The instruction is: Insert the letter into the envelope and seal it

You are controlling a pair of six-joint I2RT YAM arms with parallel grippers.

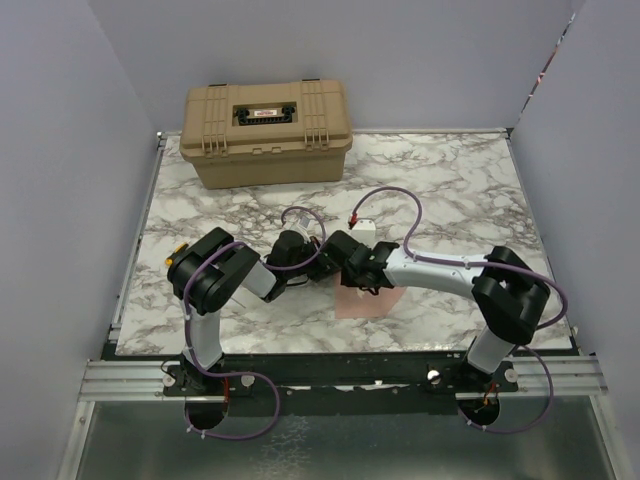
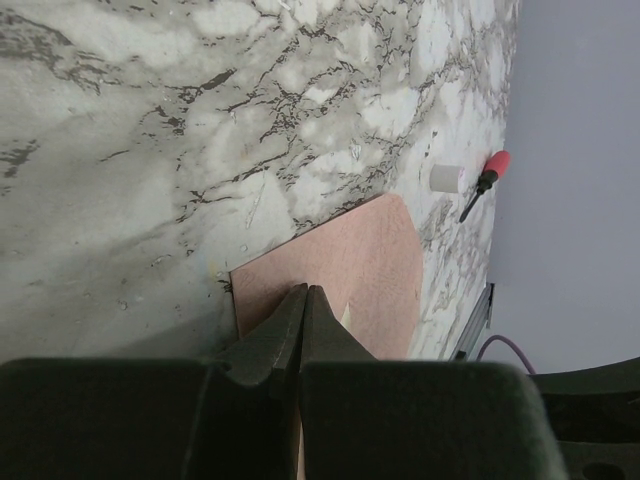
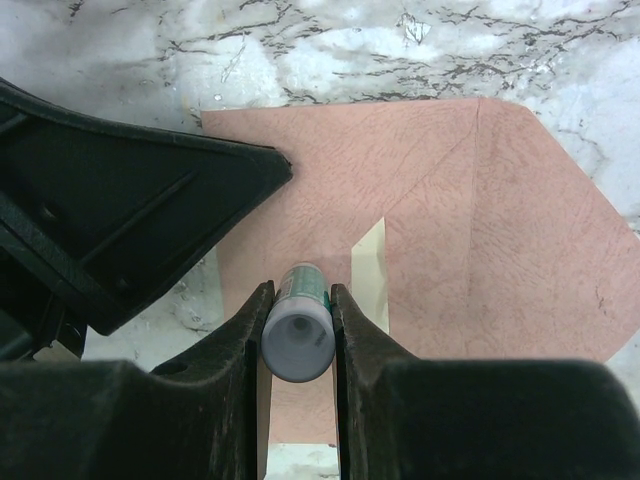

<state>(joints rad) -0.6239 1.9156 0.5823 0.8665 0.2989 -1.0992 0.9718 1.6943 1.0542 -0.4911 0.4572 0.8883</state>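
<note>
Right gripper (image 3: 300, 292): clamped around a glue stick (image 3: 298, 340), poised over the envelope's (image 3: 300, 180) body, just short of its mouth.
Glue stick axis: it runs along the fingers and points down at the envelope. Its working end is hidden, so I cannot tell whether it touches the paper.
Left gripper (image 2: 306, 292): jaws pressed together with nothing between them. The tips are down at a corner of the envelope's body, on the side away from the flap (image 3: 550, 230), and seem to be pinning it.
Envelope: lies flat on the marble table (image 1: 450, 190) between the two grippers, with the flap folded open.
Letter (image 3: 370, 265): only a narrow cream strip shows at the envelope's mouth. I judge the rest to be tucked inside the envelope.
Flap: lies flat past the mouth, its point aimed away from the envelope's body. In the right wrist view it is to the right of the stick.
Deciding relation: the envelope's long axis runs from the middle of the edge opposite the flap, under the stick, out to the flap tip. Gluing likely means carrying the stick along that axis, over the cream strip and onto the flap.
Nearer arm: the right, since it holds the stick beside the mouth.
Beyond the envelope: a white cylinder (image 2: 445, 178) and a red-handled tool (image 2: 492, 168) lie well apart from it, and a tan case (image 1: 265, 130) stands farther back.
</note>
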